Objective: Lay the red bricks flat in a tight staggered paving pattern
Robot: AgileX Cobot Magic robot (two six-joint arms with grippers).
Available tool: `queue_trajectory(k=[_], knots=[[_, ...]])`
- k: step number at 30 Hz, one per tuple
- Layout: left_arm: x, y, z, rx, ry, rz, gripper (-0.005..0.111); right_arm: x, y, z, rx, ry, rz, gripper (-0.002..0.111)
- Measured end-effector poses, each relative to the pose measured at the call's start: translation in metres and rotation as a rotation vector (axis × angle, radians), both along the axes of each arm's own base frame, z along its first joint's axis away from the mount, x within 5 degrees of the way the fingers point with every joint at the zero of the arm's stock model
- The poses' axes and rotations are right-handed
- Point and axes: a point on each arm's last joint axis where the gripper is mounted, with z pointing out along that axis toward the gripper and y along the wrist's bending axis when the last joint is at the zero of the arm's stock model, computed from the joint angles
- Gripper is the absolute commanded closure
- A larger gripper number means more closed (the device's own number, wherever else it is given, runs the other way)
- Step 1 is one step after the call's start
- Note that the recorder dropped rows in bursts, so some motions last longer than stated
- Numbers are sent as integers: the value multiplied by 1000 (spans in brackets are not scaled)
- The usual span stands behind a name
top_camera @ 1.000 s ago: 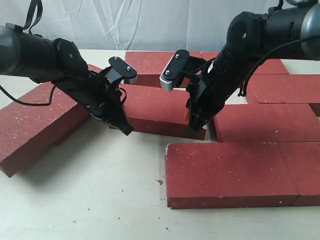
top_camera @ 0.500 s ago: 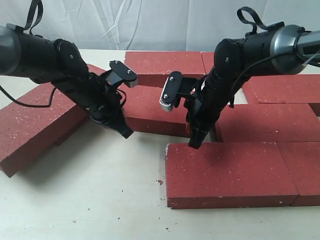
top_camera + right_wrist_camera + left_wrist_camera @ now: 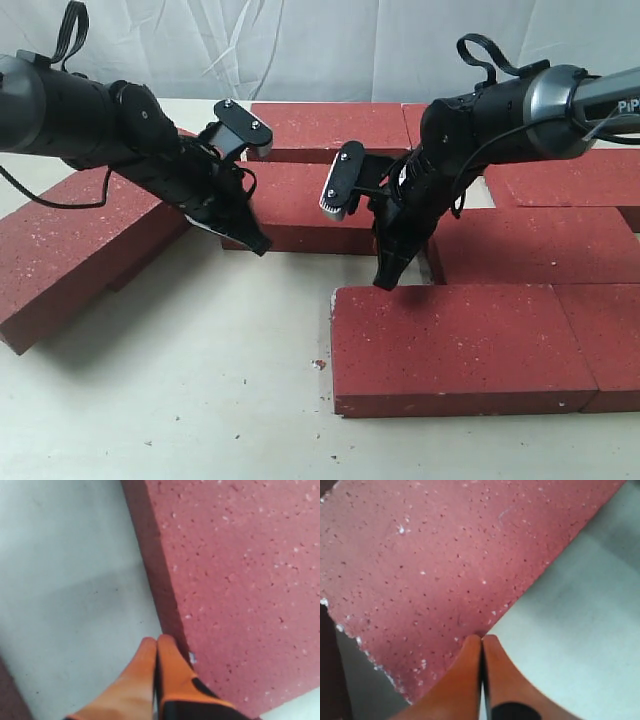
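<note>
Red bricks: most are lying flat on the bench in staggered courses behind, to the right of and in front of the middle brick.

Progress, as judged: paving is well over half laid but not tight.
- Middle brick is sitting slightly askew. Pale bench is showing between it and the front brick, and in a small gap at its right end.
- Left brick, well to the left of the middle brick, is lying skewed. It appears to be resting partly on another brick and is not yet in the pattern.

Left claw: fingers are pressed together, holding nothing, with the tips touching the middle brick's front left edge.

Right claw: fingers are together and empty. The tips are standing at the middle brick's front right corner, just beside the front brick's sharp edge.

Room: open bench is lying in front and to the left of the middle brick, giving wide clearance for sliding. To the right and behind, neighbouring bricks are closing it in, so edges are likely to catch there.
</note>
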Motion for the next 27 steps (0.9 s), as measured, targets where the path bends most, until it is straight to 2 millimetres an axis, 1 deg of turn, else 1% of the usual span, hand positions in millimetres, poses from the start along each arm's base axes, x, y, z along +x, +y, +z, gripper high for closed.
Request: queue_trajectory(k=[6, 9, 11, 13, 14, 15, 16, 17, 19, 20, 23, 27], knots=[[4, 0, -4, -9, -24, 30, 107, 5, -1, 2, -4, -57, -34, 109], [4, 0, -2, -12, -30, 30, 107, 8, -3, 2, -21, -78, -53, 109], [1, 1, 11, -15, -36, 10, 107, 8, -4, 2, -28, -82, -54, 109], [-3, 11, 30, -16, -33, 9, 107, 6, -5, 5, -33, -74, -58, 109], [-2, 20, 38, -25, -21, 48, 107, 4, -6, 14, -28, -71, -67, 109], [1, 31, 41, -33, -3, 100, 107, -1, -7, 29, 1, -64, -92, 109], [3, 38, 40, -33, 8, 127, 107, -4, -7, 37, 17, -55, -107, 109], [6, 43, 33, -25, 29, 154, 107, -7, -8, 48, 37, -55, -119, 109], [12, 45, 21, -13, 32, 178, 107, -8, -8, 54, 56, -66, -128, 109], [13, 45, 17, -10, 33, 181, 107, -7, -7, 54, 59, -71, -128, 109], [17, 45, 8, -4, 33, 192, 107, -3, -5, 44, 63, -72, -131, 109], [19, 45, 4, -2, 24, 199, 107, 0, -3, 37, 68, -82, -132, 109]])
